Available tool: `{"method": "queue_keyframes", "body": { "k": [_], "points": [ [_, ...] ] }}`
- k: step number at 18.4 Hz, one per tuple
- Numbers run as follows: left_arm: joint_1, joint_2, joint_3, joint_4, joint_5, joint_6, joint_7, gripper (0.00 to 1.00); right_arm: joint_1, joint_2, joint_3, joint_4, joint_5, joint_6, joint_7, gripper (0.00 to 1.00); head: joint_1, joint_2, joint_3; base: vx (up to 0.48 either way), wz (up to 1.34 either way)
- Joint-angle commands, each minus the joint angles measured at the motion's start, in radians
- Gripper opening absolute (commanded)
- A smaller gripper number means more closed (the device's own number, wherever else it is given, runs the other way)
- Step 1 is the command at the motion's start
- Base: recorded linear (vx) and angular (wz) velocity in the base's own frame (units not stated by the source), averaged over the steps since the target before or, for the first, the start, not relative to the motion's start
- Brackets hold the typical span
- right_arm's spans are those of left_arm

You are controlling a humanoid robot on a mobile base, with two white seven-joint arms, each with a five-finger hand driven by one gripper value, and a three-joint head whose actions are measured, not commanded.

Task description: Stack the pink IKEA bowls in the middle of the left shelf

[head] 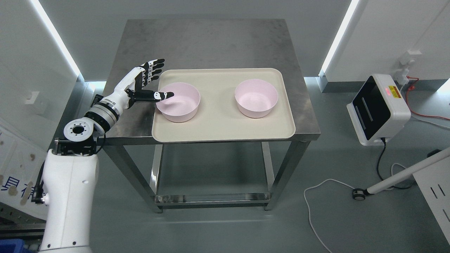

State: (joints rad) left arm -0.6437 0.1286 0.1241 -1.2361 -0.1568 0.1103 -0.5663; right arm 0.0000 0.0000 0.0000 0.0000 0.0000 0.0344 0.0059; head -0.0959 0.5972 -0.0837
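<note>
While the left hand [149, 82] hangs spread, holding nothing, close your thumb over the near pale-pink plastic bowl [178, 102] rim squarely.

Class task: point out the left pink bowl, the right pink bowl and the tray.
left pink bowl [181, 105]: head view, inner floor.
right pink bowl [256, 98]: head view, inner floor.
tray [218, 123]: head view, bare surface between the bowls.

No legible text; the yellow label [394, 92] on the white device [378, 110] is unreadable.
</note>
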Motion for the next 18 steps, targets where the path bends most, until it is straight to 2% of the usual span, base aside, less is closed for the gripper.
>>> {"method": "queue_keyframes", "body": {
  "k": [1,6,12,18],
  "points": [
    [0.016,0.049,-0.007,-0.029,0.002,0.002,-0.014,0.89,0.029,-0.017,-0.011,-0.034,0.0,0.001,0.0,1.0,0.0,0.0,0.0,0.0,0.0],
    [0.018,0.025,-0.13,-0.029,-0.001,-0.004,-0.003,0.86,0.029,-0.017,-0.012,-0.034,0.0,0.001,0.0,1.0,0.0,0.0,0.0,0.0,0.0],
    [0.006,0.002,-0.139,-0.016,-0.006,-0.006,0.016,0.7,0.029,-0.017,-0.011,-0.034,0.0,-0.001,0.0,1.0,0.0,0.0,0.0,0.0,0.0],
    [0.001,0.005,-0.165,0.003,-0.072,-0.014,0.006,0.66,0.029,-0.017,-0.012,-0.034,0.0,0.001,0.0,1.0,0.0,0.0,0.0,0.0,0.0]
  ]
}}
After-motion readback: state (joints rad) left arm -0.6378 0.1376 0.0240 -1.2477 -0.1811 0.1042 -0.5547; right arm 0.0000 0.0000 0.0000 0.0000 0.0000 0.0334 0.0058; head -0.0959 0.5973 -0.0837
